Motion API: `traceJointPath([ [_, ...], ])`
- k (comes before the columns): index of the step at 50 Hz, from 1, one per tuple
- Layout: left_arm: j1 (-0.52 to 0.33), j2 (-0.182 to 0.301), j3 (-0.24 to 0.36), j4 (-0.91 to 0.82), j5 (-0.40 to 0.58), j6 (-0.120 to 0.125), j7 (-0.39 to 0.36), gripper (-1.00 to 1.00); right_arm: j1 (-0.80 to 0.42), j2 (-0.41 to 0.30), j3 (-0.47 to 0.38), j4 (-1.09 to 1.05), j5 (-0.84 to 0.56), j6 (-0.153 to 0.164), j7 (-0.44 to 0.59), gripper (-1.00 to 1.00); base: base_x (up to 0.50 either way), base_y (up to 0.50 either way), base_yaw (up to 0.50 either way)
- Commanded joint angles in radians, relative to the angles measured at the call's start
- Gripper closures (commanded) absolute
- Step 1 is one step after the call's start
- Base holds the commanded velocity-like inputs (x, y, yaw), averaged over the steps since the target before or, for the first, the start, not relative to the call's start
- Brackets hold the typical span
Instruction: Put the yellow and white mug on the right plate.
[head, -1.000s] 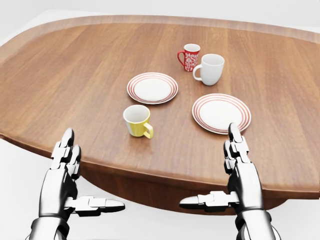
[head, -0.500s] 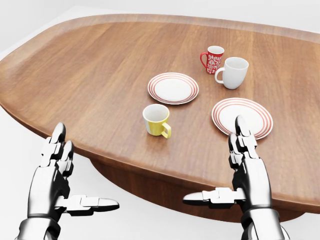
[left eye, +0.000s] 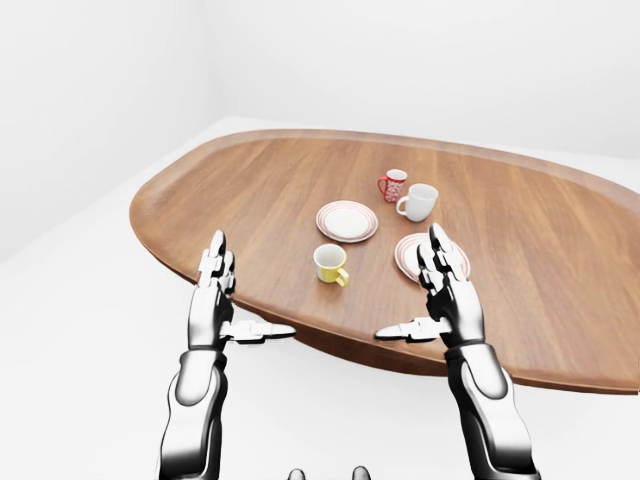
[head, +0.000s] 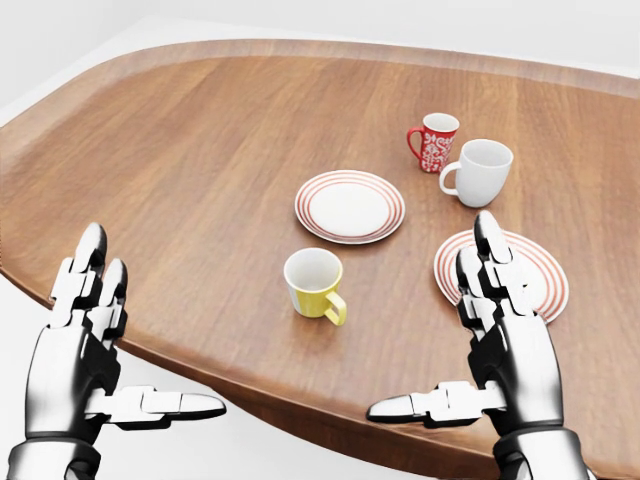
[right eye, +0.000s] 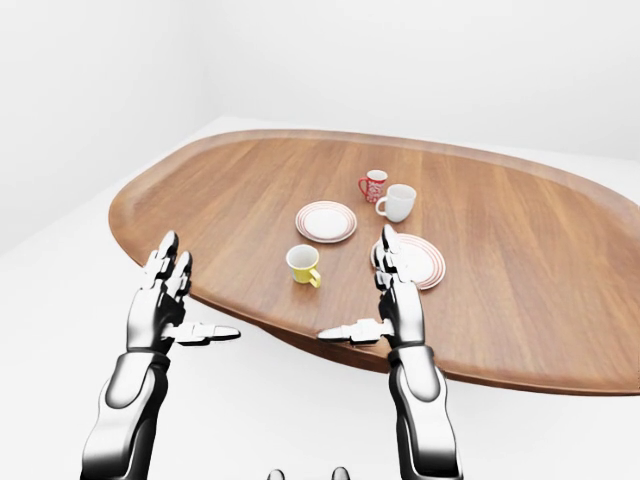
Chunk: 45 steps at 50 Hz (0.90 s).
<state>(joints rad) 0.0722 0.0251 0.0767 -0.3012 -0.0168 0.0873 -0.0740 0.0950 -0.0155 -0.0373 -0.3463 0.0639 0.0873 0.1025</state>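
Right robot hand (head: 480, 350): fingers spread and empty, thumb out sideways, raised over the table's near edge with its fingertips overlapping the upper left part of the right plate (head: 535, 270) in the head view. Left robot hand (head: 85, 345): likewise spread, empty, at 8 o'clock of the mug, off the table edge.

Yellow and white mug (head: 313, 283): upright on the table (head: 200, 150), handle toward 4 o'clock, lying at 9 o'clock of the right plate and well apart from it.

Change: the whole head view has shifted over the last second, so the camera moved; the mug has not. Approach judged under way, grasp not begun.

Materials: glossy ceramic cylinder, white inside; plates shallow, round, red-ringed; table oval, wood-grained, raised lip. Left plate (head: 350, 205), red patterned mug (head: 433, 141), white mug (head: 480, 171) at 1 to 2 o'clock of the yellow and white mug.
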Motion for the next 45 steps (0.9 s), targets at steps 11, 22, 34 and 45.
traceJointPath([
  [11,-0.003,-0.001,-0.001,-0.006,0.003,0.0,-0.004,-1.0,0.0,0.0,0.003,0.004,-0.004,0.0,0.014,-1.0,0.48,0.15,0.0],
  [22,-0.003,-0.001,-0.003,0.002,0.005,0.0,-0.004,-1.0,-0.002,0.0,0.003,0.014,-0.009,0.0,0.014,-1.0,0.48,0.15,0.0],
  [34,-0.001,-0.001,-0.002,-0.002,0.006,0.0,-0.004,-1.0,0.003,0.001,0.005,0.012,0.006,0.0,0.025,-1.0,0.28,0.09,0.0],
  [45,-0.001,-0.001,-0.002,0.0,0.007,0.0,-0.004,-1.0,-0.013,0.001,0.011,0.052,-0.051,0.0,-0.013,-1.0,0.07,-0.28,0.0],
])
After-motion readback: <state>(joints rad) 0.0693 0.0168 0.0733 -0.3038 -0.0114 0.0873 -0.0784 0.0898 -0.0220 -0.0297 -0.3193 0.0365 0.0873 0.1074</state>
